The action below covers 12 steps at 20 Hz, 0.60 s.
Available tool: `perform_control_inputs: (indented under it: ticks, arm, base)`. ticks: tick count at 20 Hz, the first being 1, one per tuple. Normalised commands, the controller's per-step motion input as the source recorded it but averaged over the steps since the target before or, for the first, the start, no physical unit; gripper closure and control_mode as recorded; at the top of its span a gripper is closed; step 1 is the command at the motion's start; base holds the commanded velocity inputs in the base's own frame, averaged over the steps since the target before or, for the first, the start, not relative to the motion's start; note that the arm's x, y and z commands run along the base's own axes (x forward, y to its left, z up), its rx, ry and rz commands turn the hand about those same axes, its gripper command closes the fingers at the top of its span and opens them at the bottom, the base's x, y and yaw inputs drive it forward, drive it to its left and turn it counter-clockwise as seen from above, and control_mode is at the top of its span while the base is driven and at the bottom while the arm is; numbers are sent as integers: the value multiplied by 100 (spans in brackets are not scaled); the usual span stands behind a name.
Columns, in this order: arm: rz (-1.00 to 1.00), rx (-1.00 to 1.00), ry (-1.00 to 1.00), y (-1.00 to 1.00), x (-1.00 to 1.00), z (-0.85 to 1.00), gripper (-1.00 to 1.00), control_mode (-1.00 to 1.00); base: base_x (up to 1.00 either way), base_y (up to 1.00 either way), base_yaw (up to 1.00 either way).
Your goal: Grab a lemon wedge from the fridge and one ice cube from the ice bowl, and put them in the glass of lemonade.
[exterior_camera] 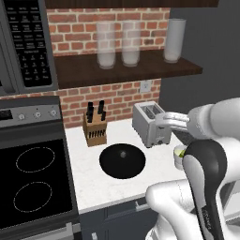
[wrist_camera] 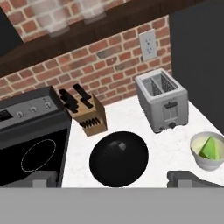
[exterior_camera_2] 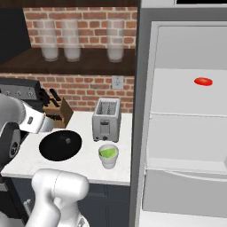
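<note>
Jaws spread wide, gripping nothing — lemon wedge (wrist_camera: 211, 148) sits in the glass of lemonade (exterior_camera_2: 108, 155) on the white surface (exterior_camera: 96, 180), right of the ice bowl (wrist_camera: 118, 158).

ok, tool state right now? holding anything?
Tool: open, holding nothing, above the counter near the ice bowl.

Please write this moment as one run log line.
gripper: open, empty | green wedge: in whitish cup | round black dish: on counter
</note>
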Motion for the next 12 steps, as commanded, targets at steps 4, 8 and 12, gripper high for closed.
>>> perform_control_inputs:
  ticks: [4,8,12]
  arm:
    - [26,0,-10,-24,13,30,-100,-100]
    - [3,0,2,-2,25,10,-100,-100]
    - [-6,0,12,0,27,3,-100,-100]
  base:
    - [0,0,0]
    - [0,0,0]
    - [0,0,0]
